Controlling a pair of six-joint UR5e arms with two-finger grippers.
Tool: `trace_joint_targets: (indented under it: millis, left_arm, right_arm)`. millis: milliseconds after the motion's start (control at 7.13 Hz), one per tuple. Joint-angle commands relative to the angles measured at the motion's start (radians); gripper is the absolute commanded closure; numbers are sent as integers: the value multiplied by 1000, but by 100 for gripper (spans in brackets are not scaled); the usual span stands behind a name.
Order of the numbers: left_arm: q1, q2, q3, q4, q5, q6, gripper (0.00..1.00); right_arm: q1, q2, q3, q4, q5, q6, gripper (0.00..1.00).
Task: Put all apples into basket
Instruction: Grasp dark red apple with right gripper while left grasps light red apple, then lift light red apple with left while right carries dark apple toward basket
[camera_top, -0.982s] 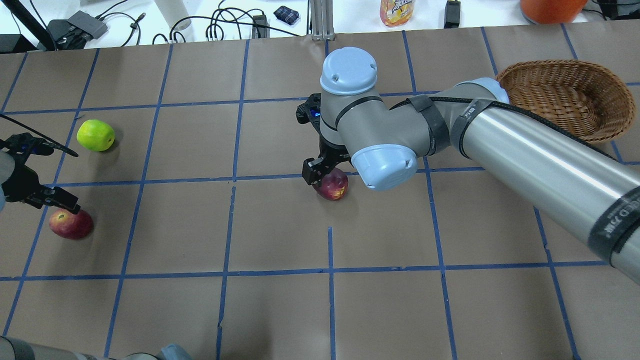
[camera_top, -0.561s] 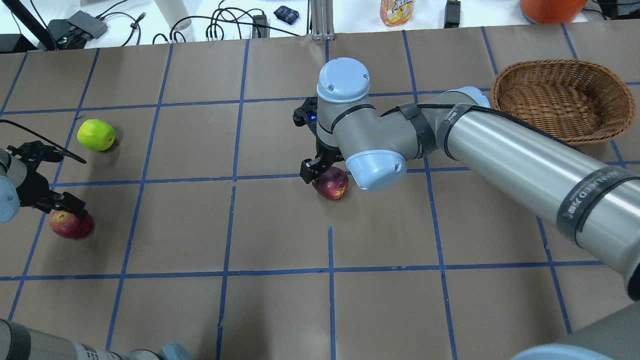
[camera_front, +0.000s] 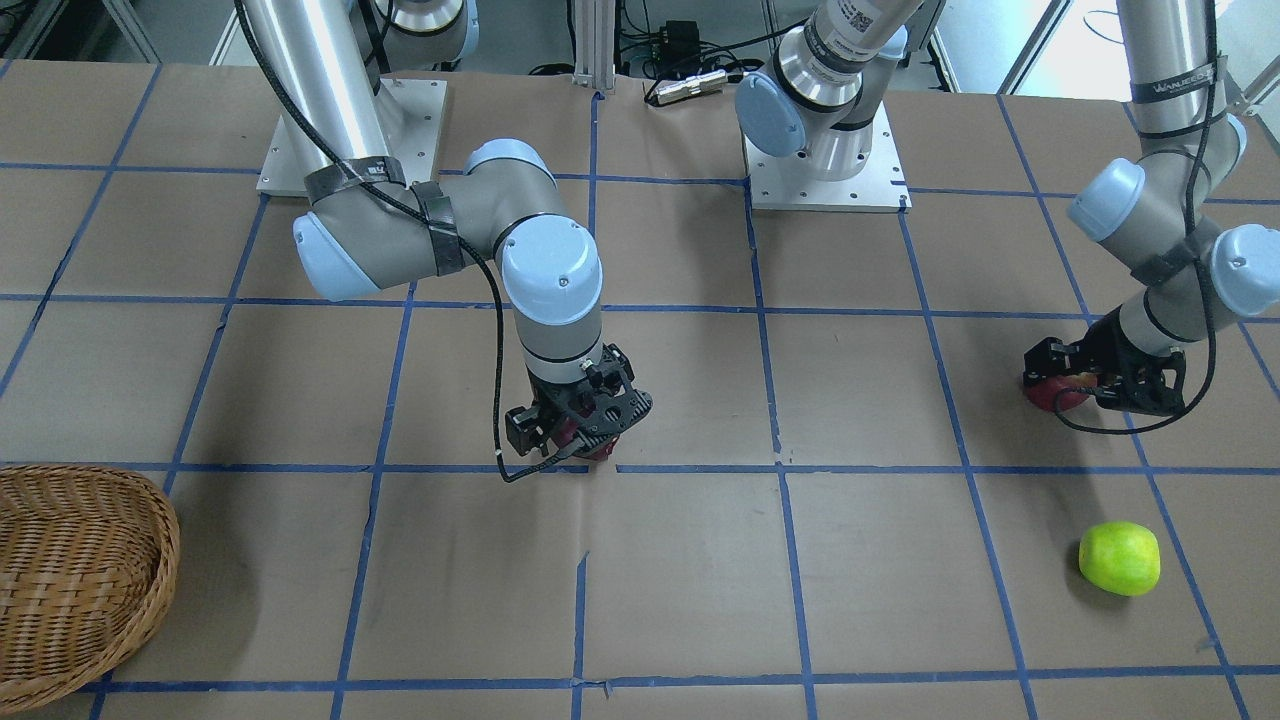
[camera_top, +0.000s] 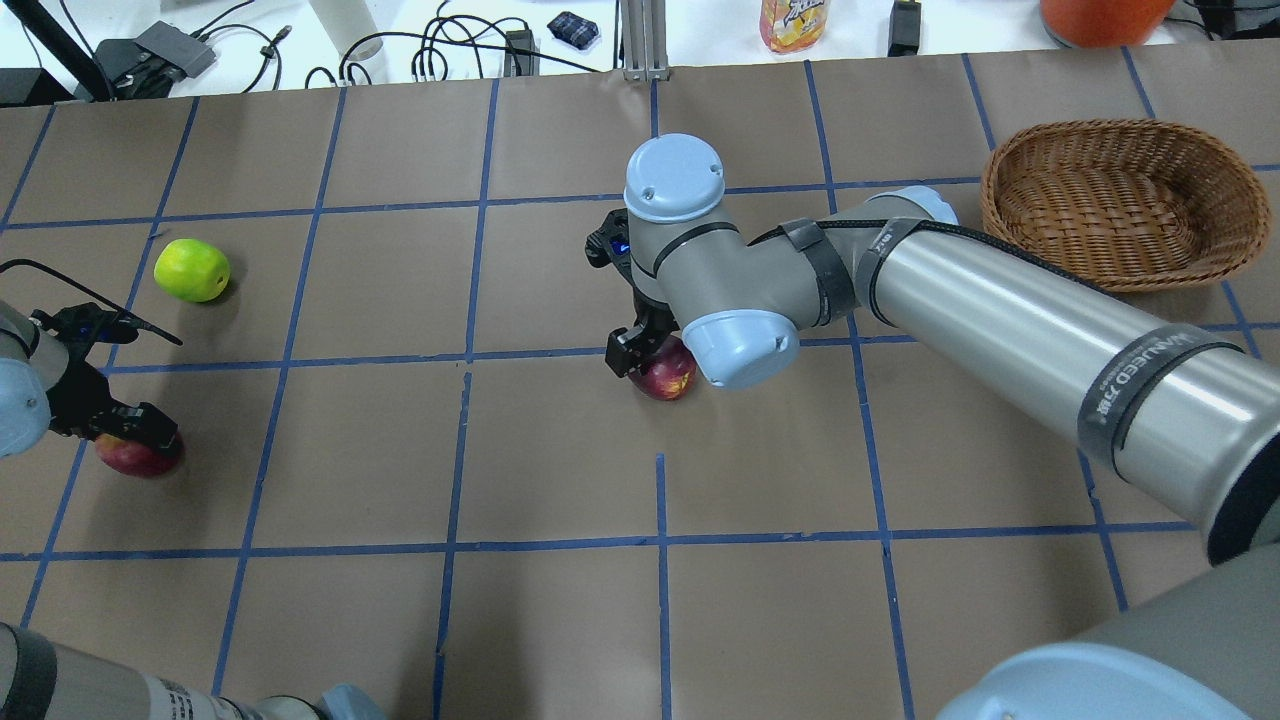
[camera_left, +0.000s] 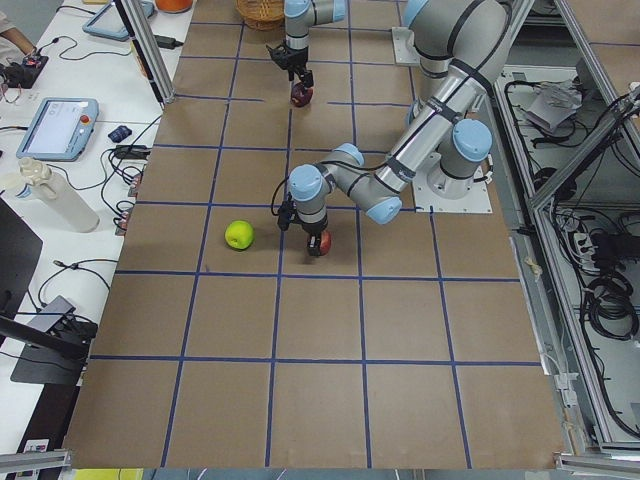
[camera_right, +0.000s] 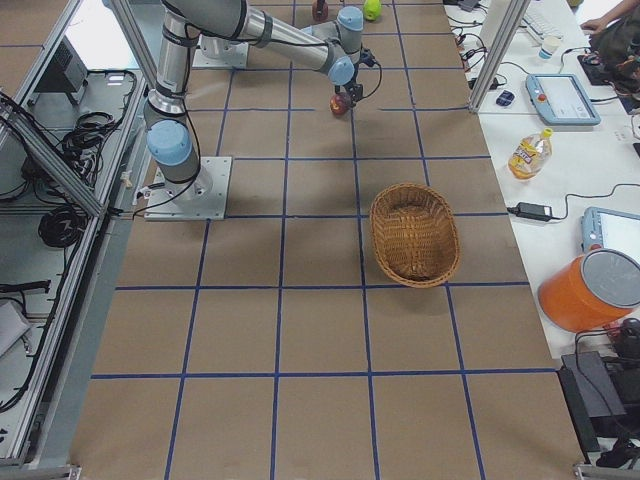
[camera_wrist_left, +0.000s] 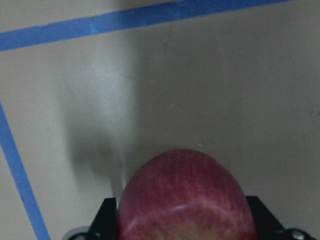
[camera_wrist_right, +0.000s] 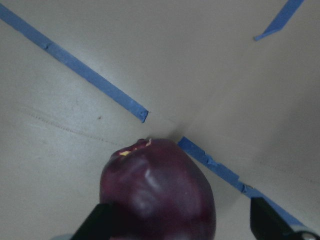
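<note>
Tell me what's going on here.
Each arm is going for an apple. The right gripper straddles the dark apple mid-table, fingers open; the left gripper is down around the red apple. Both apples rest on the table. The green apple lies untouched, and the basket is empty.

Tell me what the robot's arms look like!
The right arm and left arm are shiny silver tubes with grey joints and pale blue caps. Black bands with white letters and black cables wrap them. The right gripper and left gripper are black.
</note>
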Motion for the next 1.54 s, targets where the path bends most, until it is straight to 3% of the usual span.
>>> trace_joint_targets:
  millis: [0,421,701,1122,1262,1403]
  left_arm:
    - [-28,23,33,-62,-1,-103,63]
    - [-183,81,203,-357,-18,-405,63]
    - [-280,96,237,-400,-26,-560,63]
    - [-361,138,236,-404,-187,-813,63]
    - [-416,156,239,-415,-233,-922,63]
    - [-494,152,239,-407,-247,-1061,63]
  right_arm:
    - [2,8,3,1,6,2,0]
    - [20,2,-3,4,9,4,0]
    - [22,7,0,1,6,2,0]
    - [23,36,3,1,6,5,0]
    - [22,38,-3,0,4,-1,17]
    - [22,33,-11,10,-9,-1,87]
